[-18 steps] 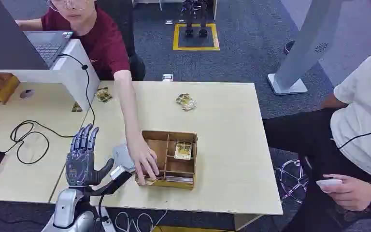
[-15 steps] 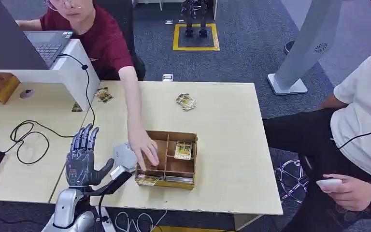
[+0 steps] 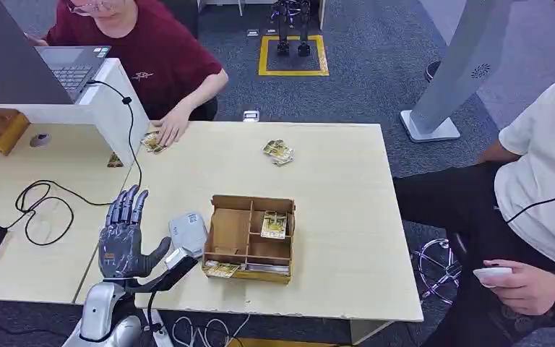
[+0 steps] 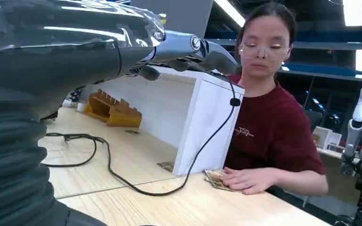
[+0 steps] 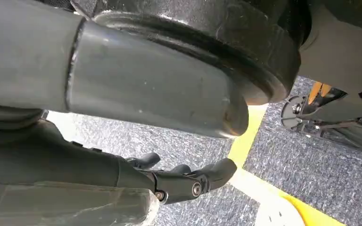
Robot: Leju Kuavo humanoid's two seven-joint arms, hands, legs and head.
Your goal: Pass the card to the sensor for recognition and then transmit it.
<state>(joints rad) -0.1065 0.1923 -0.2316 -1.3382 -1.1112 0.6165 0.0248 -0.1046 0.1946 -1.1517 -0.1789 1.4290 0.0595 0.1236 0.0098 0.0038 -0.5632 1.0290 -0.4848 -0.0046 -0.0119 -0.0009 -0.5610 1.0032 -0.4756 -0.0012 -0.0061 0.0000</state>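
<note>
Left hand (image 3: 123,238) upright, fingers spread — empty, beside sensor (image 3: 187,233).

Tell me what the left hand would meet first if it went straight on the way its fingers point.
Probably the black cable hanging off the white box; the left hand is open, fingers aimed that way. Height is unclear, so it might pass over.

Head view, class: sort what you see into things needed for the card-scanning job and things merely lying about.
Needed: card in the wooden box; grey sensor; left robot hand, holding nothing.

Lying about: laptop; black cable; loose cards at the table's far side.
</note>
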